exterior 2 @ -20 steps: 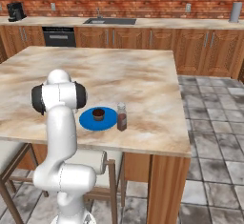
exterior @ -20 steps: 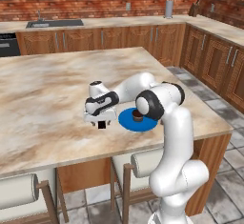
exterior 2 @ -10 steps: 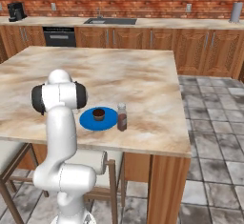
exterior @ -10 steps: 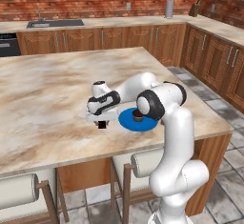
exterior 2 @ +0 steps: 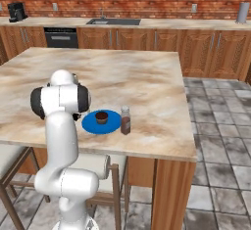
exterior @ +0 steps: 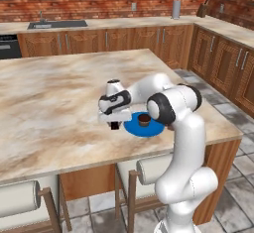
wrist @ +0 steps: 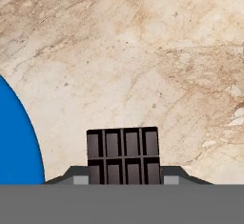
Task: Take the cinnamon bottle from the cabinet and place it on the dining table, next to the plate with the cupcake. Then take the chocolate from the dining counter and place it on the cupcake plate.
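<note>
Gripper (wrist: pixel 124 179) has closed on chocolate (wrist: pixel 123 154) beside plate (wrist: pixel 14 142)

Chocolate in the gripper; cupcake plate and cinnamon bottle on the marble table.
The dark gridded chocolate (wrist: pixel 123 155) is held at the blue plate's (exterior 2: pixel 91 125) nine o'clock; brown cupcake (exterior 2: pixel 101 117) sits centred; the bottle (exterior 2: pixel 125 121) stands upright at three o'clock.

counter (exterior: pixel 54 103): polished marble (veined) | plate (exterior 2: pixel 93 125): smooth, perhaps glazed | cabinets (exterior 2: pixel 196 53): wood
</note>
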You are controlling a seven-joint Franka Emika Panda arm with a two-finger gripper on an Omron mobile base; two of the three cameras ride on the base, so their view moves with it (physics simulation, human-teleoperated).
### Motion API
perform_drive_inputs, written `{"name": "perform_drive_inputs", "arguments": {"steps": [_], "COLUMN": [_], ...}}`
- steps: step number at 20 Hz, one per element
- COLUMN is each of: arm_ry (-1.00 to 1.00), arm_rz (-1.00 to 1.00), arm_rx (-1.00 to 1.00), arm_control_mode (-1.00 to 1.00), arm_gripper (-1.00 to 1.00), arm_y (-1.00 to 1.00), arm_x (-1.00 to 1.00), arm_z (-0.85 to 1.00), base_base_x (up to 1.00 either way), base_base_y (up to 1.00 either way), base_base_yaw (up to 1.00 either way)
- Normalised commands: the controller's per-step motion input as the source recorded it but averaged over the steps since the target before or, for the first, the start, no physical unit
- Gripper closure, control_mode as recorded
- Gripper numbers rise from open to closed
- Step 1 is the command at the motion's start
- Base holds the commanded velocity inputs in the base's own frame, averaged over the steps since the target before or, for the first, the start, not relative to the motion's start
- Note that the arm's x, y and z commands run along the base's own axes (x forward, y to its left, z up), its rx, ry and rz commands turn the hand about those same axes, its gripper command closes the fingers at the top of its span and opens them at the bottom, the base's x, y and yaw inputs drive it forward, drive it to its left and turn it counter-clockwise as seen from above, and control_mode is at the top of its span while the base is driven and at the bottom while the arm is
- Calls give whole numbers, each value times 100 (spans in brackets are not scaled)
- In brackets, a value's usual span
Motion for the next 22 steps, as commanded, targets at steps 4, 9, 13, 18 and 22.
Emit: {"name": "perform_drive_inputs", "arguments": {"steps": [4,9,13,18,22], "arm_ry": [1,2,10,8,5], "arm_rz": [6,6,13,19,20], "arm_rx": [0,-2,-6,-7,-3], "arm_control_mode": [-100,-100,-100,-100,-100], "arm_gripper": [100,100,100,100,100], "arm_y": [-15,-60,-54,-30,-16], "arm_x": [-2,-7,0,0,0], "arm_z": [85,22,-14,-27,-28], "base_base_x": [0,0,0,0,0], "base_base_y": [0,0,0,0,0], "base_base_yaw": [0,0,0,0,0]}}
